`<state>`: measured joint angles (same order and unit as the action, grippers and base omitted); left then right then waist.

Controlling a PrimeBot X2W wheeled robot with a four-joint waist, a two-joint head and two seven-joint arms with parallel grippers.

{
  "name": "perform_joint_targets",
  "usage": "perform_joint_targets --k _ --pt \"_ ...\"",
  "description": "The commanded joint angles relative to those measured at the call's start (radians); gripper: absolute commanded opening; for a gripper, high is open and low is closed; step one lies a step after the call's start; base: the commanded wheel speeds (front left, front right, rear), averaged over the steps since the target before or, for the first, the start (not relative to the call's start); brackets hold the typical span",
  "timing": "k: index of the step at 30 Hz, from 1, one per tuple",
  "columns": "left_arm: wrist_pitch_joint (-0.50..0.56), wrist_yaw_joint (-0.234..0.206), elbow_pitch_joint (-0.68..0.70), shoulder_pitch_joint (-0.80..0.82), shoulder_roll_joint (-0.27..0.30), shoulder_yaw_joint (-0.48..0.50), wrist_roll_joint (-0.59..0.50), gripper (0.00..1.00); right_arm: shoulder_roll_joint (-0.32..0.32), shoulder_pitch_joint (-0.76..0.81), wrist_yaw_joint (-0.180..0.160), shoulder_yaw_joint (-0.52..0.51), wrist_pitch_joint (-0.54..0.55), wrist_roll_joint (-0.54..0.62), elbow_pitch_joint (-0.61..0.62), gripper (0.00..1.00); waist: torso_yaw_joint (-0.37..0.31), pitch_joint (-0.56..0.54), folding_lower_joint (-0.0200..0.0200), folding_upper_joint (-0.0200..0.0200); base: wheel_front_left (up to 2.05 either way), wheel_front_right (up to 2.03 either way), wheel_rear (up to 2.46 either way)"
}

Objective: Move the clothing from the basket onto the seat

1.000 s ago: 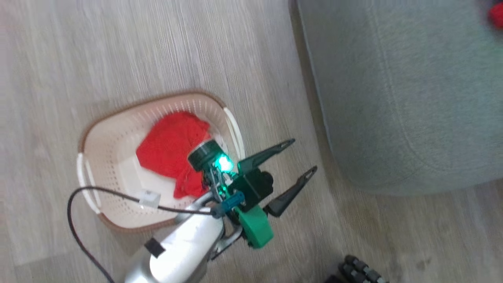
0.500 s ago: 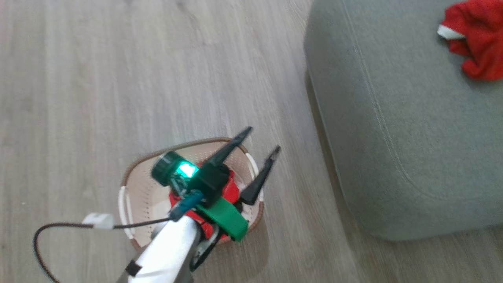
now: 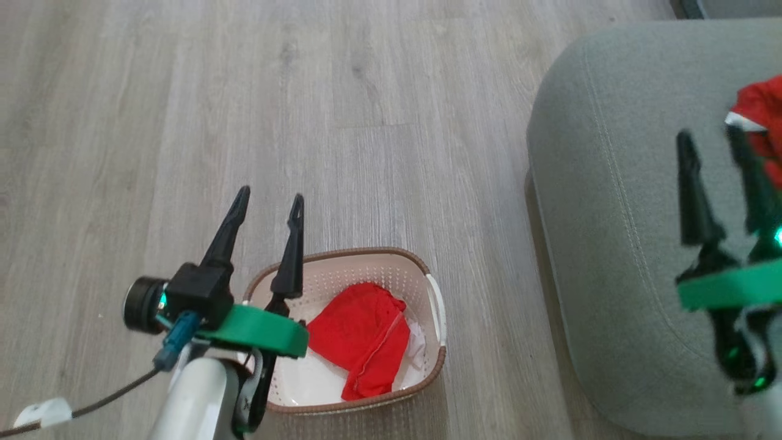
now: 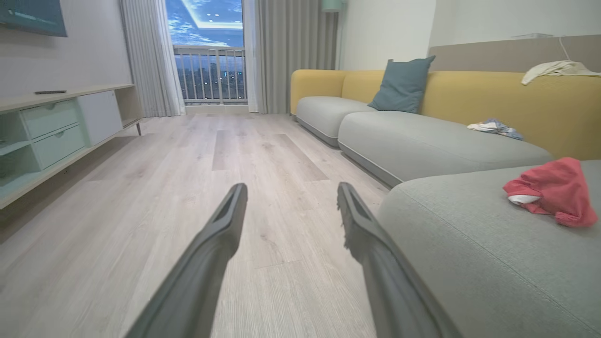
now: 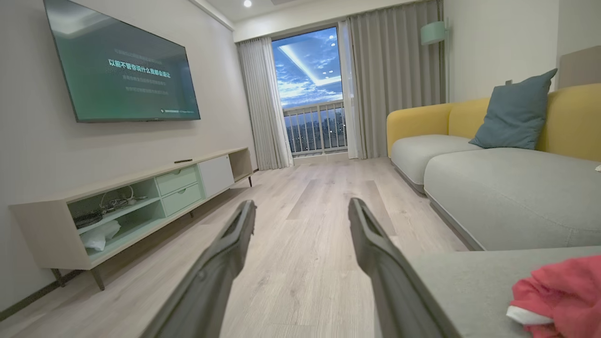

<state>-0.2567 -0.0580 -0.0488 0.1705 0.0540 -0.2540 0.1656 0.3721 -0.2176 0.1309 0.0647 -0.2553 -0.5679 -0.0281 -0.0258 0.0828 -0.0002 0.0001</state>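
Note:
A red piece of clothing [image 3: 363, 341] lies crumpled in the cream basket [image 3: 437, 299] on the floor. Another red piece with white trim [image 3: 760, 125] [image 4: 554, 190] [image 5: 558, 293] rests on the grey-green seat [image 3: 611, 244] [image 4: 469, 244]. My left gripper [image 3: 270, 203] [image 4: 291, 190] hangs open and empty above the basket's left rim, fingers pointing away over the floor. My right gripper [image 3: 712, 139] [image 5: 303, 206] is open and empty above the seat, just left of the red piece there.
Wood floor [image 3: 305, 91] stretches ahead. A low TV cabinet [image 5: 141, 202] lines the left wall and a yellow-backed sofa [image 4: 422, 136] with a blue cushion [image 4: 401, 84] runs along the right. Small cloths [image 4: 493, 126] lie on the sofa. A cable [image 3: 91, 403] trails from my left arm.
The head camera has swung, so the whole picture has shifted. My left gripper now points straight ahead beside the basket instead of slanting right across it. My right gripper has come into view over the seat.

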Motion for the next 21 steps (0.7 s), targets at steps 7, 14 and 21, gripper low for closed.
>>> perform_joint_targets --k 7,14,21 --pt "-0.005 -0.026 0.034 -0.030 -0.004 0.057 0.065 1.00 -0.137 0.136 0.000 -0.067 -0.006 0.073 0.039 1.00 0.031 -0.018 0.0002 -0.0001 0.00 0.00 0.00" --pt "-0.005 -0.039 -0.009 -0.069 -0.004 0.048 0.036 1.00 -0.188 0.189 0.000 -0.067 -0.006 0.162 0.009 1.00 0.027 -0.017 0.0002 -0.0001 0.00 0.00 0.00" --pt "-0.005 -0.049 -0.041 -0.074 -0.004 0.047 0.033 1.00 -0.209 0.196 0.000 -0.084 -0.006 0.208 -0.004 1.00 0.032 -0.016 0.0002 -0.0001 0.00 0.00 0.00"
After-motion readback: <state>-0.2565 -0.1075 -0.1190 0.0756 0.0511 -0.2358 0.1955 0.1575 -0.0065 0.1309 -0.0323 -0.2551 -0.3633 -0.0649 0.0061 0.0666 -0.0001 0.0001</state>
